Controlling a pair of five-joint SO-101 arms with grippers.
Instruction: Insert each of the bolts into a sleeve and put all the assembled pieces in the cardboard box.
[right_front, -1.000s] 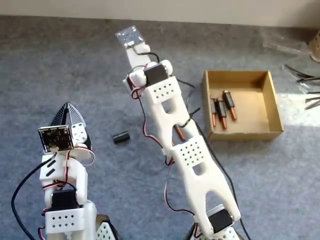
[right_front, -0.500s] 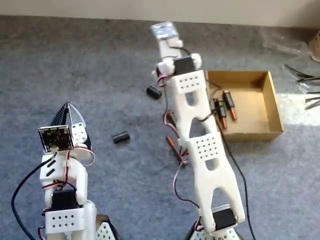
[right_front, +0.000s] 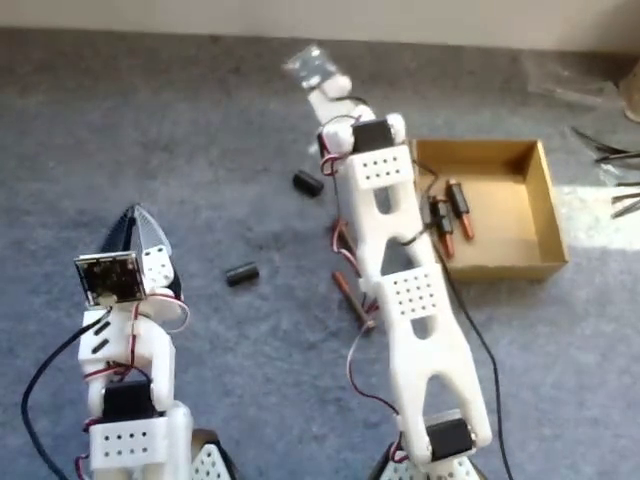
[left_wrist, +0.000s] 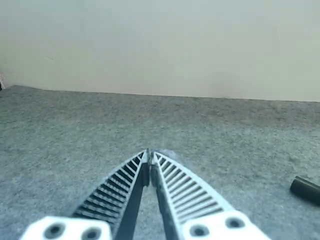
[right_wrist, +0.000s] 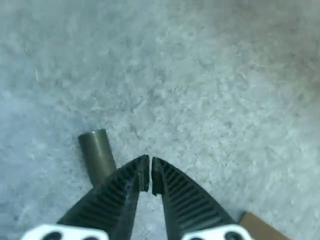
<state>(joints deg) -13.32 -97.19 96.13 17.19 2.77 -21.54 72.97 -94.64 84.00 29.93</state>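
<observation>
Right wrist view: right pincer (right_wrist: 149, 170) closed, empty, beside sleeve (right_wrist: 97, 151).

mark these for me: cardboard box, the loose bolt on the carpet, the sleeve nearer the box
cardboard box (right_front: 500, 269), high view, on its near side wall.
bolt (right_front: 349, 293), high view, middle of its shaft.
sleeve (right_front: 308, 184), high view, middle of its body.

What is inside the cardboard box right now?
Three sleeved bolts lie in the cardboard box by the wall nearest the right arm, which overlaps that side and could hide more.
</observation>
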